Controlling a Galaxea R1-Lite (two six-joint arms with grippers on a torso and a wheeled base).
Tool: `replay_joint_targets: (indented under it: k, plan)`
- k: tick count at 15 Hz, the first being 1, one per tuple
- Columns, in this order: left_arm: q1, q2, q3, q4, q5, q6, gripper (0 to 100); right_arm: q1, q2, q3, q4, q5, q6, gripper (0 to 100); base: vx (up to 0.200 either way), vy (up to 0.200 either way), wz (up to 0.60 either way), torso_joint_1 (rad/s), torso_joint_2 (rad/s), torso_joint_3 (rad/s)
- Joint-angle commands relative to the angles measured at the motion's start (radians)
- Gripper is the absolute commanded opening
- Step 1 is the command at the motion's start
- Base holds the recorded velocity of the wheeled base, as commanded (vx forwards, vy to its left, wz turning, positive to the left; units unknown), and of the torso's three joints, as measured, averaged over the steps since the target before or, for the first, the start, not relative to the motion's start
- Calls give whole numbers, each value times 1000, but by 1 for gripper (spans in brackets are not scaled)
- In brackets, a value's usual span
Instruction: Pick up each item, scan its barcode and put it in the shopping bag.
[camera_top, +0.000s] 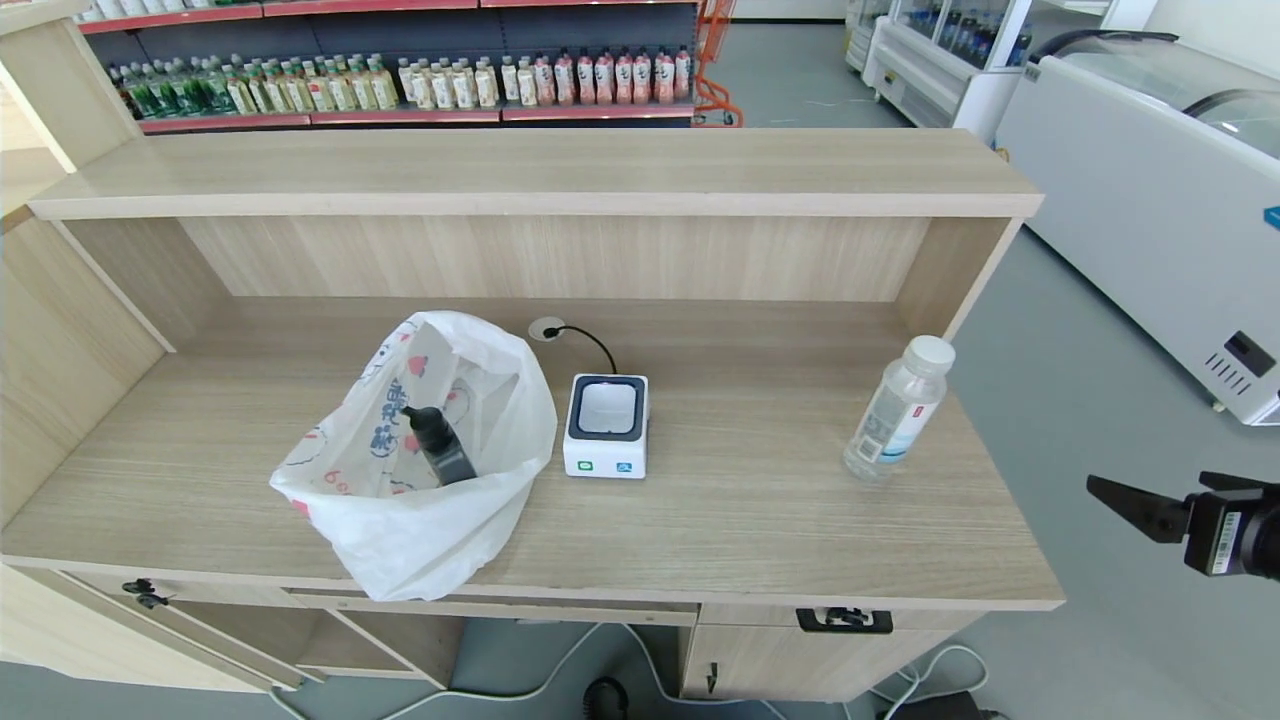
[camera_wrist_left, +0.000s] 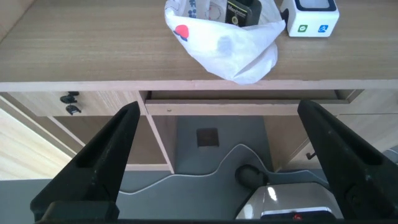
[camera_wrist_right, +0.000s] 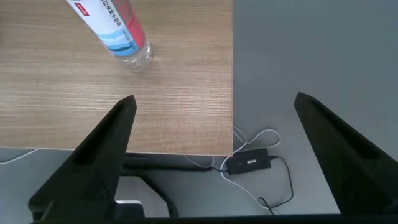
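Currently I am seeing the clear plastic water bottle, white-capped, standing upright near the right edge of the wooden worktop. Both claws are hanging released, empty — right gripper off that edge, left gripper before the front edge, facing the white plastic shopping bag holding a black pump bottle.

Bag sat on counter, left of centre, at the front edge, w/ pump bottle inside. Scanner stood just right of bag, mid-counter; its cable ran back to a hole behind it. Water bottle stood upright near counter's right edge, well apart from scanner. Right gripper hung off counter's front-right corner, nearer than water bottle. Left gripper was raised, before counter front, in front of bag.
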Motion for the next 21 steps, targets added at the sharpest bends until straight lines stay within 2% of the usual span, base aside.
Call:
replay_joint_targets:
  k: [1,3,5,8,11,17,21]
  plan:
    - [0,2,0,0,-1,1,100,64,35,0,-3,3,9,100,0,0,0,0,0,0]
    - [0,2,0,-1,-1,1,100,111,72,-6,-33,1,24,100,0,0,0,0,0,0]
    - [0,2,0,0,-1,1,100,144,144,-3,-130,-5,19,100,0,0,0,0,0,0]
    - [0,2,0,0,-1,1,100,164,314,6,-355,-26,12,100,0,0,0,0,0,0]
    - [0,2,0,0,-1,1,100,216,441,15,-516,-55,13,100,0,0,0,0,0,0]
    - [0,2,0,0,-1,1,100,276,541,-17,-592,-60,16,100,0,0,0,0,0,0]
    - [0,2,0,0,-1,1,100,326,586,-98,-604,-104,13,100,0,0,0,0,0,0]
